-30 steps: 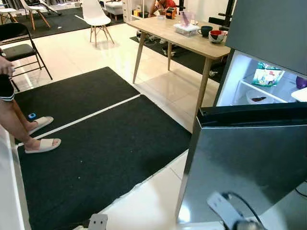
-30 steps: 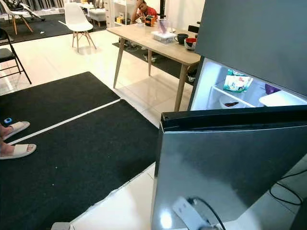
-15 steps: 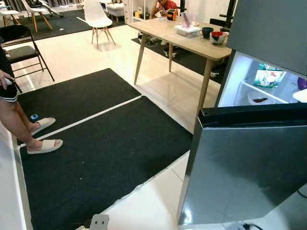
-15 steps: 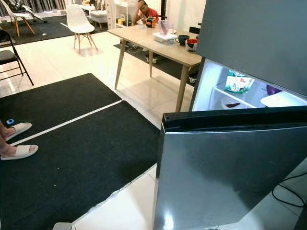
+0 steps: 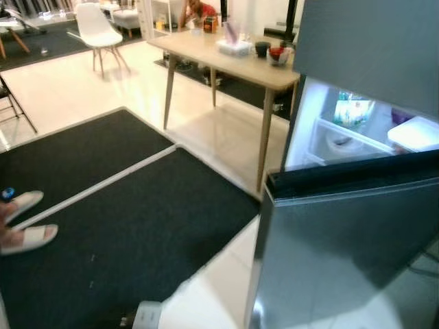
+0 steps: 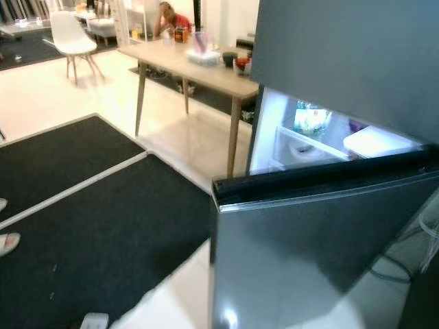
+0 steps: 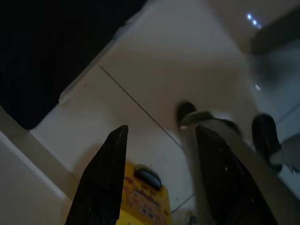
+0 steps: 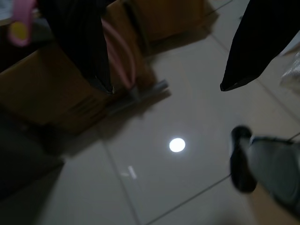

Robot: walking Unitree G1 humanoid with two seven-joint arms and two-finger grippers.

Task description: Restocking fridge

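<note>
Left wrist view: the left gripper [image 7: 157,176] hangs with fingers apart, empty, over a yellow carton [image 7: 140,206] on the floor, light yet crushable, best held by its sides. Right gripper [image 8: 164,51] gapes empty. The fridge [image 5: 357,130] stands open.

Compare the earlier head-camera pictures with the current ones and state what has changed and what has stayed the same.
The camera has swung to the robot's right, so the whole scene sits further left and is blurred. The things themselves kept their places: the fridge door hangs open, the wooden table holds its dishes, and the person's sandalled feet rest on the black mat. Nothing was grasped or released.
</note>
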